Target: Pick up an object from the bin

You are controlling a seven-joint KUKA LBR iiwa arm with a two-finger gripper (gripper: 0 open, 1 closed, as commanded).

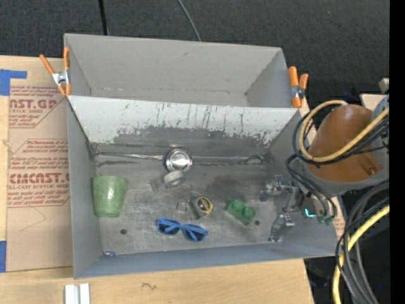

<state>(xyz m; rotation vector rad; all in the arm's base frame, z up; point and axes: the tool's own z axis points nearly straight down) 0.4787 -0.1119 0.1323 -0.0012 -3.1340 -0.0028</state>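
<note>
My gripper [274,212] hangs low at the bin's right side, its two fingers spread apart, open, with nothing between them. Just left of it a small green lumpy toy [240,211] lies on the floor, apart from the fingers. Further left sits a small brass-coloured ring-shaped piece [202,206]. A pair of blue sunglasses [182,228] lies near the front wall.
A shiny metal round thing [178,161] rests by the back wall in the middle. A pale green cup [109,195] lies on its side at the far left. The arm, with its orange cover and cables, comes in over the right rim.
</note>
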